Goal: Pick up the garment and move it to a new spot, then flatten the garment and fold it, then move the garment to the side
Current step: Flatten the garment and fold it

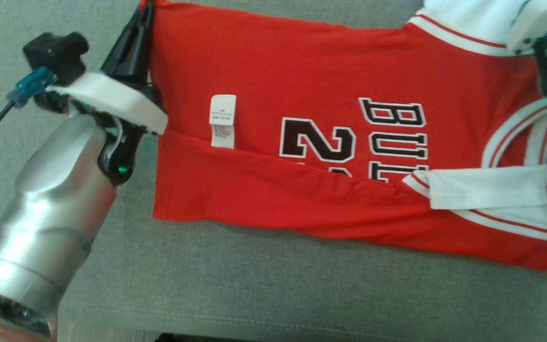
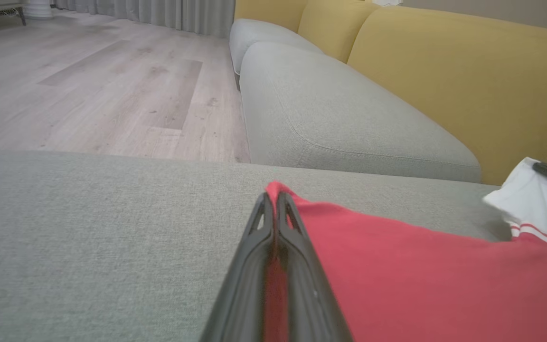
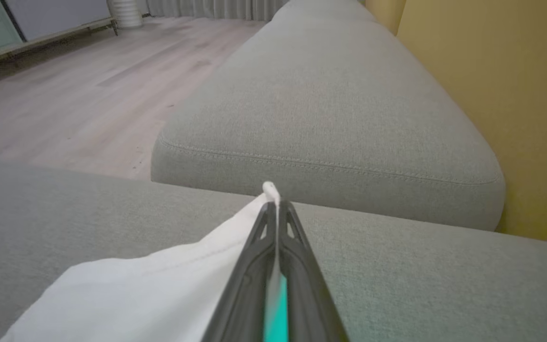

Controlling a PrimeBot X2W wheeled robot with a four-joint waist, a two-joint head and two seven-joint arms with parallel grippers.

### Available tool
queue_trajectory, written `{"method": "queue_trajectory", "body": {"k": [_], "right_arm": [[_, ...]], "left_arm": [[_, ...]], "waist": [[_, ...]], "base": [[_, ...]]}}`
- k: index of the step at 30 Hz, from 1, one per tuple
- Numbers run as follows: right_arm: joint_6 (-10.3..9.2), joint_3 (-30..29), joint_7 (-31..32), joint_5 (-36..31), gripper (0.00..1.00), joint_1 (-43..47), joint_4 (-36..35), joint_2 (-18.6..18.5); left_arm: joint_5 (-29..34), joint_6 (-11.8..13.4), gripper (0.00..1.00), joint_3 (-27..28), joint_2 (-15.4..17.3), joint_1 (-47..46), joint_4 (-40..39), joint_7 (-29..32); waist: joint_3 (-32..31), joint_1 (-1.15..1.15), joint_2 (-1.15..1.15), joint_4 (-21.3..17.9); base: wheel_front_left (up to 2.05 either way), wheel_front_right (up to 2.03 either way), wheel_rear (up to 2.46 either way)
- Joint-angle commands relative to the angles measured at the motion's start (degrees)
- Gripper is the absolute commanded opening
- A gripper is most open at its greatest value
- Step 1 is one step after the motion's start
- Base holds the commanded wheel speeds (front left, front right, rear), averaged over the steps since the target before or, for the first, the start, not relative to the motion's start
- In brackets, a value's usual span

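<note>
Left gripper (image 2: 273, 197) is pinched tight on a red hem corner of the garment (image 1: 302, 66), with cloth showing between its fingers. Right gripper (image 3: 276, 205) is clamped the same way on the edge of the garment's white sleeve (image 3: 136, 289).

The garment lies spread on a grey seat cushion (image 1: 302, 294). Its near long edge is folded up over the front, hiding the lower part of the black numerals, and its white label (image 1: 222, 121) is exposed. On the garment's near side a broad band of bare cushion lies open. Past the held corners the cushion runs on bare to its edge. A second grey cushion (image 3: 330, 104) sits beyond that, with a yellow backrest (image 2: 444, 71) on one side and wood floor (image 2: 88, 85) on the other.
</note>
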Motion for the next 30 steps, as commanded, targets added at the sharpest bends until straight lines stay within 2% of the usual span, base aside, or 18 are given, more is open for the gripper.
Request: {"method": "queue_trajectory", "body": {"k": [1, 3, 7, 8, 12, 17, 23, 30], "right_arm": [[-0.04, -0.4, -1.3, -0.2, 0.00, -0.2, -3.0, 2.5], [-0.04, -1.2, -1.6, 0.4, 0.00, 1.6, -5.6, 3.8], [-0.04, -2.3, -1.6, 3.2, 0.00, 8.7, -16.6, 5.5], [-0.04, -2.3, -1.6, 3.2, 0.00, 8.7, -16.6, 5.5], [-0.04, -1.5, -1.6, 7.2, 0.00, 19.0, -27.4, 6.4], [-0.04, 0.3, -1.6, 12.7, 0.00, 32.5, -37.3, 6.6], [-0.04, -0.3, -1.6, 16.8, 0.00, 45.0, -44.4, 7.9], [-0.04, -0.8, -1.6, 19.5, 0.00, 53.8, -46.7, 10.2]], "left_arm": [[1.5, 0.1, 0.00, 3.7, 2.7, 1.1, -1.0, -0.7], [3.4, 0.1, 0.00, 5.9, 2.9, 2.9, -1.0, -0.7], [7.6, 0.1, 0.00, 11.2, 3.2, 7.2, -1.0, -0.7], [7.6, 0.1, 0.00, 11.2, 3.2, 7.2, -1.0, -0.7], [11.8, 0.1, 0.00, 16.8, 3.2, 11.7, -0.9, -0.7], [18.0, 0.5, 0.00, 24.5, 2.7, 18.0, -2.1, -0.7], [25.2, 0.6, 0.00, 32.6, 0.1, 27.0, -5.3, -0.7], [31.2, 0.4, 0.00, 38.3, -3.8, 34.1, -6.3, -0.7]], "waist": [[-1.5, 0.00, 0.00, -1.3], [-2.6, 0.00, 0.00, -2.3], [-5.0, 0.00, 0.00, -4.5], [-5.0, 0.00, 0.00, -4.5], [-7.6, 0.00, 0.00, -6.7], [-10.8, 0.00, 0.00, -9.0], [-13.9, 0.00, 0.00, -10.6], [-15.9, 0.00, 0.00, -11.2]], "base": [[0.00, 0.00, 0.00], [0.00, 0.00, 0.00], [0.00, 0.00, 0.00], [0.00, 0.00, 0.00], [0.00, 0.00, 0.00], [0.00, 0.00, 0.00], [0.00, 0.00, 0.00], [0.00, 0.00, 0.00]]}}
